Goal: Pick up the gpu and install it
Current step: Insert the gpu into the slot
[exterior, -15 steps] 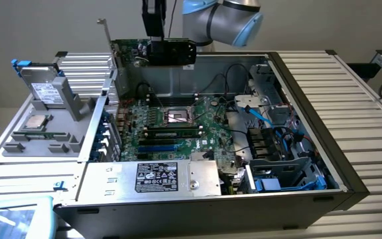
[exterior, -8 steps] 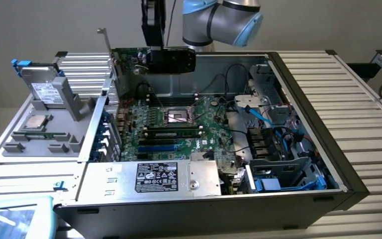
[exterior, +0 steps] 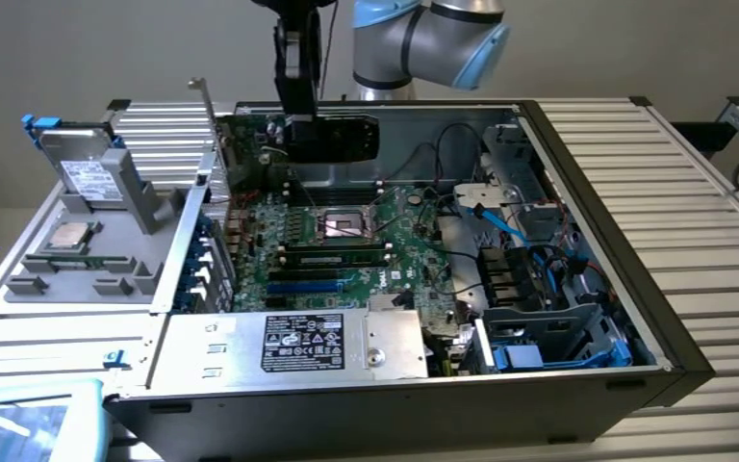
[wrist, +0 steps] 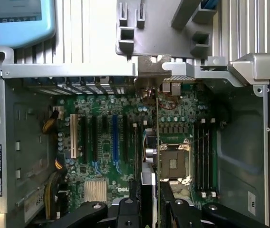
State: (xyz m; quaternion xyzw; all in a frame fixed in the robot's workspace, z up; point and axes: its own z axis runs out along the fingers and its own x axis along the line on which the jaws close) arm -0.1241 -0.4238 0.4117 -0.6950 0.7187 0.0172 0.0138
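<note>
The gpu (exterior: 334, 138) is held on edge above the motherboard (exterior: 257, 274), inside the open computer case (exterior: 408, 419) near its back wall, and is not yet seated. The hand (exterior: 303, 122) is clamped on the card from above. It is judged that the card's lower edge should be lined up along a long slot (wrist: 125, 137), and its metal bracket (wrist: 149, 71) matched to the rear opening, before even pressure is applied. The arm (exterior: 427, 38) is extended over the case from behind, with the hand pointed straight down.

Looking down at an angle from off the arm at the whole open case (exterior: 383, 414), plus way closer straight down from the wrist, sharing the motherboard (wrist: 101, 152) and CPU socket (wrist: 173, 164).
</note>
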